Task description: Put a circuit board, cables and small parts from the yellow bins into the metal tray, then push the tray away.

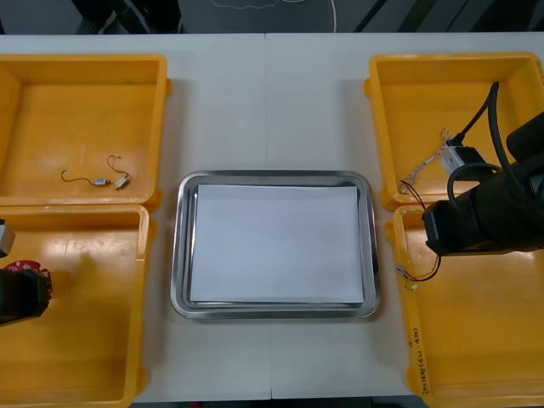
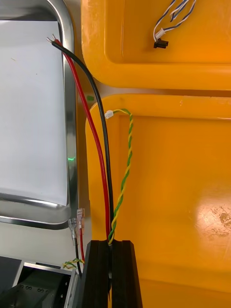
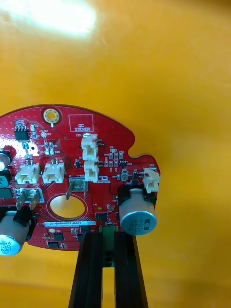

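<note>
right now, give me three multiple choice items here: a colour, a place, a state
1. The metal tray is what colour inside? A) white B) red C) black
2. Where does the blue and white cable lie? A) in the tray B) in the far right yellow bin C) in the near right bin
3. The left gripper is: A) open B) shut on the circuit board C) shut on a cable

1 A: its inside shows white.
2 B: it lies on that bin's floor.
3 B: its fingers clamp the board's edge; the right gripper holds black and red cables over the near right bin.
</note>
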Motion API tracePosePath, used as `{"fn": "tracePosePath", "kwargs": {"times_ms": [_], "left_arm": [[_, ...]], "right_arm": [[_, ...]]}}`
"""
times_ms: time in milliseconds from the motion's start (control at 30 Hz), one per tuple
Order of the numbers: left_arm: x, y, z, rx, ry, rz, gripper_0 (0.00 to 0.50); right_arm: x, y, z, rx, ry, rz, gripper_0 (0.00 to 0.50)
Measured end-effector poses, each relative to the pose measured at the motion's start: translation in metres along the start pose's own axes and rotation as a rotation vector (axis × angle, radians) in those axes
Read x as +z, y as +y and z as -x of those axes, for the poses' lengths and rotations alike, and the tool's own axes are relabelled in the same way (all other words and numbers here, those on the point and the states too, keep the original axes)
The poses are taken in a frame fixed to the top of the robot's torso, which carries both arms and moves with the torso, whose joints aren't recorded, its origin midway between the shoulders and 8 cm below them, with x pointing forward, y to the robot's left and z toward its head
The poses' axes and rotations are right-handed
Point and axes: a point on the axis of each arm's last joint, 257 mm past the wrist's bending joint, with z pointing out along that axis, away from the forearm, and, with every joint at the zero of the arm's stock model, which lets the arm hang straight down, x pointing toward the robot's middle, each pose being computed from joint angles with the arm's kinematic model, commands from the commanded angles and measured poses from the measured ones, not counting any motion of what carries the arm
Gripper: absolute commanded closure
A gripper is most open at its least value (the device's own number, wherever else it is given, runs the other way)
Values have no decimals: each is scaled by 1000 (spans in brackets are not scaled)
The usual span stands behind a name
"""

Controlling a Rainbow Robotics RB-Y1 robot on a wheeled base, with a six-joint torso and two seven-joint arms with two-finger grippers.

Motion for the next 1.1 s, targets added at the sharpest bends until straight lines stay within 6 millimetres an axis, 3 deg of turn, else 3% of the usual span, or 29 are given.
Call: {"fn": "tracePosePath", "kwargs": {"times_ms": [267, 533, 833, 1100], "left_arm": [[-41, 2, 1, 25, -31, 21, 500], [-57, -10, 4, 60, -53, -1, 500], [-76, -42, 34, 11, -134, -65, 500], [-78, -90, 41, -141, -105, -141, 500]], "right_arm": [[0, 0, 0, 0, 0, 0, 500], [0, 0, 0, 0, 0, 0, 500], [0, 0, 0, 0, 1, 0, 500], [0, 0, 0, 1, 1, 0, 500]]}}
